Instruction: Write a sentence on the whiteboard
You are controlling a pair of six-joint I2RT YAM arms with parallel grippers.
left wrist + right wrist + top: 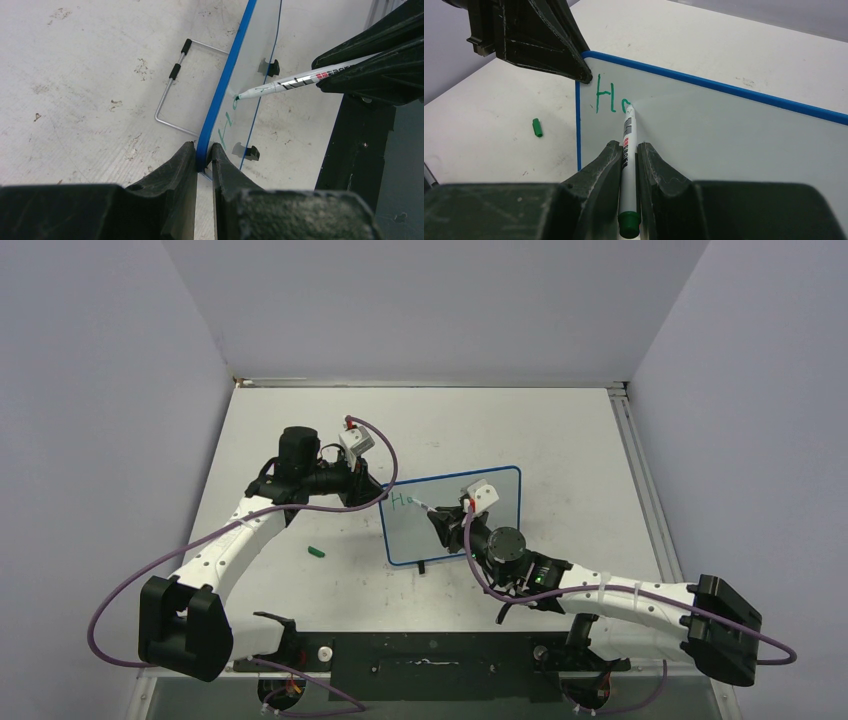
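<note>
Right gripper (628, 147) clamps the marker (629, 125), tip near the whiteboard (724, 135) upper-left corner. The board stands mid-table, left gripper (202, 150) pinching its left edge. The sentence (610, 97) is barely begun, so press lightly and evenly.

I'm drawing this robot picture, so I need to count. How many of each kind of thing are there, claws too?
whiteboard: 1
marker: 1
green cap: 1
wire stand: 1
claws: 2, the left claw and the right claw
Total: 6
</note>
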